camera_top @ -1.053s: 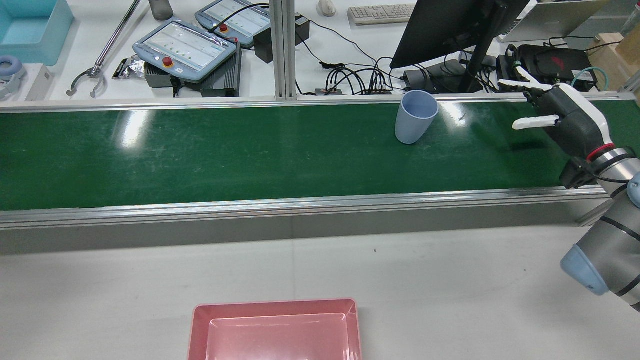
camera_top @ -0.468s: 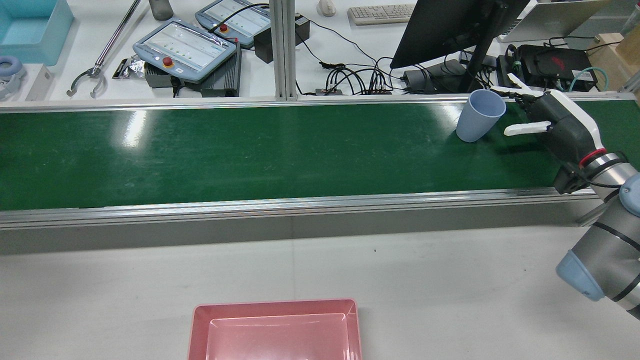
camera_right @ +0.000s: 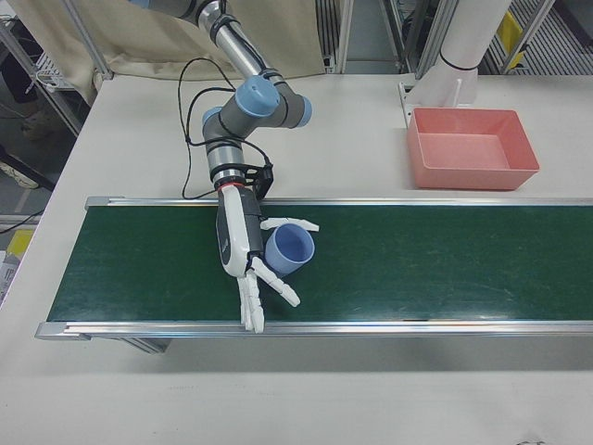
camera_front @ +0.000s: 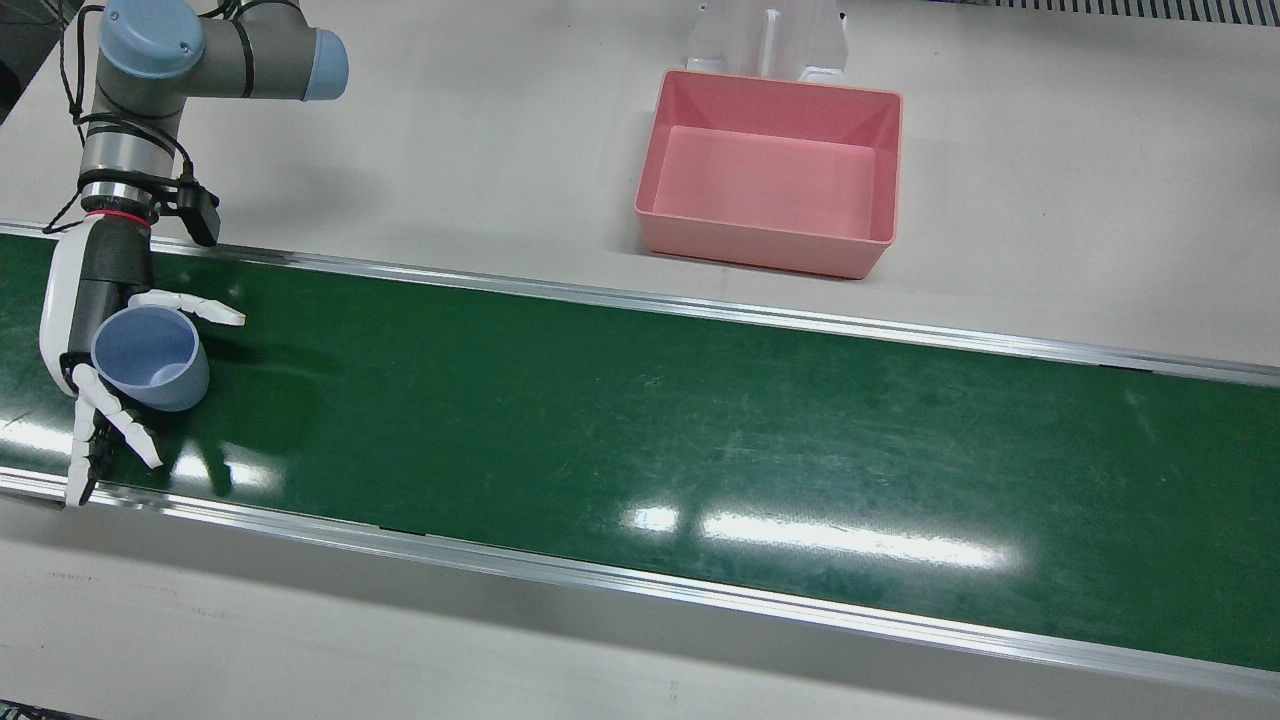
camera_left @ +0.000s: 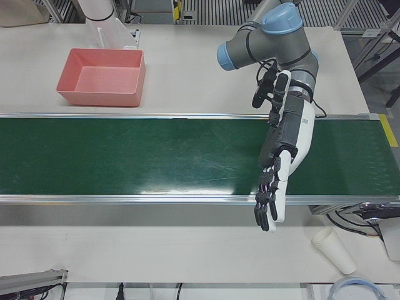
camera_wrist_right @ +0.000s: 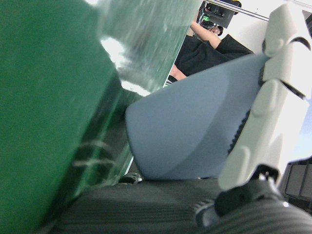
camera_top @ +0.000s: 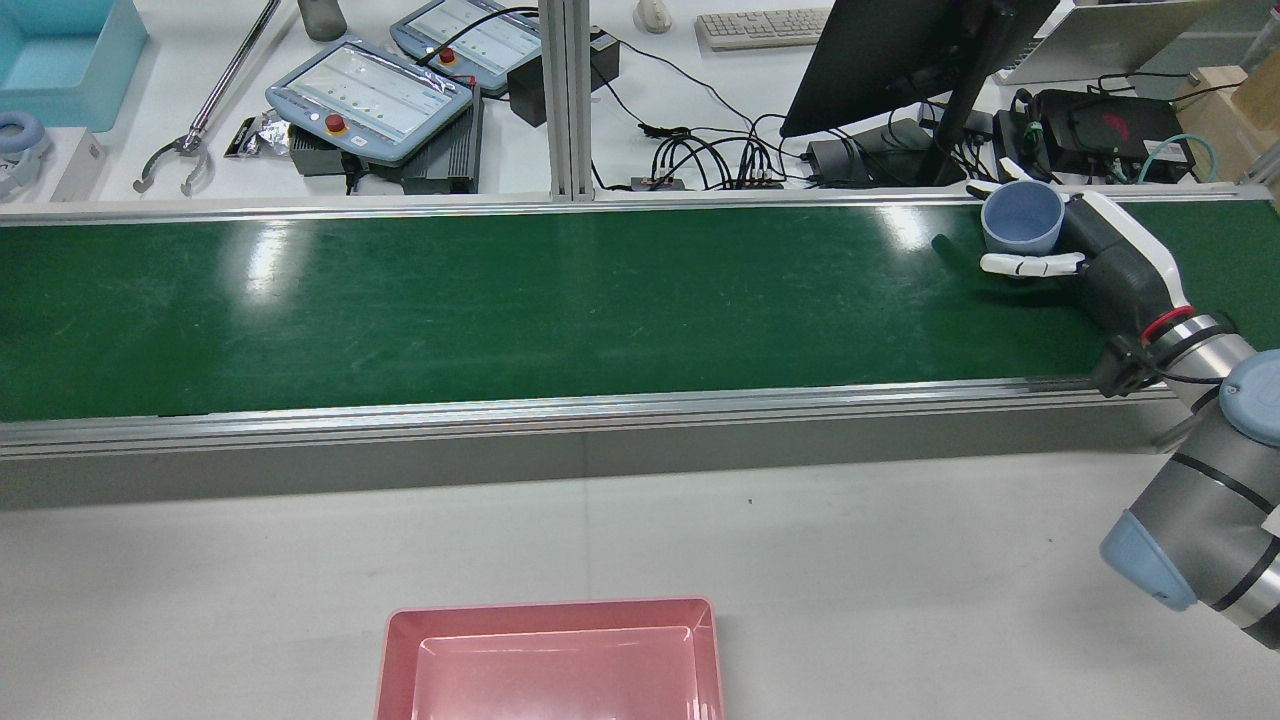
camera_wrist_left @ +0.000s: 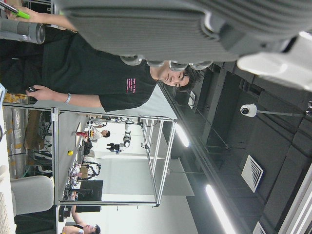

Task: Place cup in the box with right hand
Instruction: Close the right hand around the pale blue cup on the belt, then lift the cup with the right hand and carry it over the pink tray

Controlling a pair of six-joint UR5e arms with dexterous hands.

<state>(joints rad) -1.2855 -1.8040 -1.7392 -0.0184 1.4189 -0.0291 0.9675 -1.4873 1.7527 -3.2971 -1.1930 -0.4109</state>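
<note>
Green belt [camera_front: 640,440], cup [camera_front: 150,356], table [camera_front: 500,150], box [camera_front: 770,170]

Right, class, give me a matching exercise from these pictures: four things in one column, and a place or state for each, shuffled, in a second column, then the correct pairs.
Column one:
1. blue cup
2. pink box
3. left hand
4. white paper cup

Column two:
A. lying on its side on the white table
B. fingers straight, holding nothing, over the belt's edge
C. between the fingers of the right hand, on the green belt
D. empty, on the white table beside the belt

Pairs: 1-C, 2-D, 3-B, 4-A
</note>
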